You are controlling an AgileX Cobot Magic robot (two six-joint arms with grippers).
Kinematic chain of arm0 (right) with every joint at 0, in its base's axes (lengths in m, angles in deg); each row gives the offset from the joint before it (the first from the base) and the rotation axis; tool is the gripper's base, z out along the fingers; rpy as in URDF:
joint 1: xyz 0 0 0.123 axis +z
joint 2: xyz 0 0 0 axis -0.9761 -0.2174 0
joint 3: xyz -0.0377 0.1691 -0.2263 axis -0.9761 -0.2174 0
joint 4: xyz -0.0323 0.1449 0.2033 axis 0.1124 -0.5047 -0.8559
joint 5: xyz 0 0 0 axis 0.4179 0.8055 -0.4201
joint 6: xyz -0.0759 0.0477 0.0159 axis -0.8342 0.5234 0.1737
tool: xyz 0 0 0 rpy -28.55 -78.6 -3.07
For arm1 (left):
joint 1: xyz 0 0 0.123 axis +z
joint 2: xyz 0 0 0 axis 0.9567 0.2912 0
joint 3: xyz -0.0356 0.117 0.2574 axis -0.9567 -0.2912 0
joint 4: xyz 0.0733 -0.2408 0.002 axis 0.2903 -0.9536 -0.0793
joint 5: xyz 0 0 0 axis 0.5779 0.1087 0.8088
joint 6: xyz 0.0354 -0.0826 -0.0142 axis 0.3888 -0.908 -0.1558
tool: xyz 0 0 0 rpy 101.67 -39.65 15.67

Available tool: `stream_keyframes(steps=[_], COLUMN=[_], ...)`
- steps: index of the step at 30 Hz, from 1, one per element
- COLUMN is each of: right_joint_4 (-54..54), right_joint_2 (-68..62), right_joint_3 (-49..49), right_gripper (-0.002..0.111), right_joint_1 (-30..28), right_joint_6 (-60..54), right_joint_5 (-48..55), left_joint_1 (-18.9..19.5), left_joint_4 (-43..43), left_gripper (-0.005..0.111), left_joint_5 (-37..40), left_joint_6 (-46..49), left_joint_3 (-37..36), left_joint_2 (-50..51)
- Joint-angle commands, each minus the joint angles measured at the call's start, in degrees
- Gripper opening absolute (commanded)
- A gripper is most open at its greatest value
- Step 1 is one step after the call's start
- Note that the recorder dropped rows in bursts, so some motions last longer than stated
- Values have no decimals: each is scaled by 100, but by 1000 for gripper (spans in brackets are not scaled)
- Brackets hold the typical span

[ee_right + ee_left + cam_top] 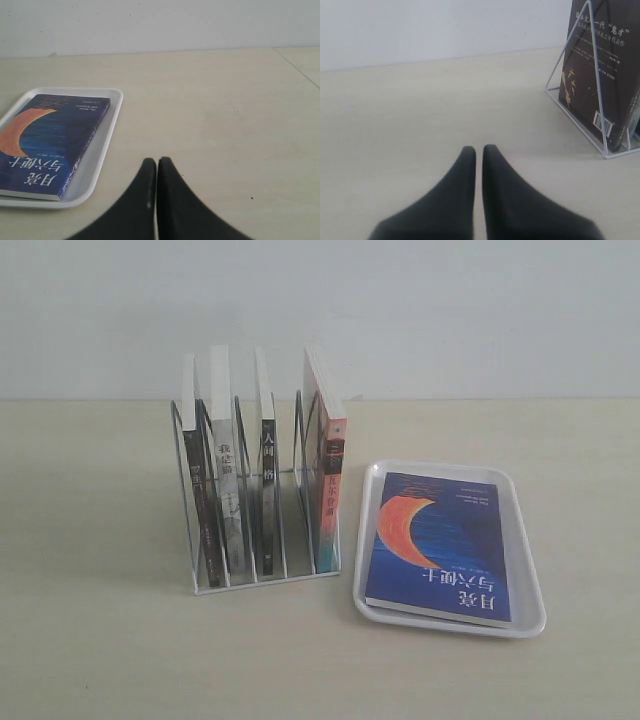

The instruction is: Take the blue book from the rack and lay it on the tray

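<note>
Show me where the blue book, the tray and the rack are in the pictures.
blue book [440, 545]: exterior view, middle of its cover.
tray [521, 540]: exterior view, bare right side.
rack [268, 581]: exterior view, front base wire.

The left gripper [479, 149] and the right gripper [157, 161] are both closed to a thin seam, empty, their dark tapered tips pointing forward.
</note>
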Motion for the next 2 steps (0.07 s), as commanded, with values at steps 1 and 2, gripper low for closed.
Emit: stream_keyframes(steps=[1,2], right_joint_4=[23,23], right_joint_2=[28,28], right_joint_3=[2,2], right_gripper=[0,0], right_joint_1=[-27,-27], right_joint_6=[21,21], right_joint_5=[-9,-9], left_joint_1=[11,11], left_joint_4=[-14,-14], left_gripper=[5,5], left_joint_5=[-91,-91], left_joint_6=[13,13], left_joint_3=[19,19], left_joint_2=[-18,-18])
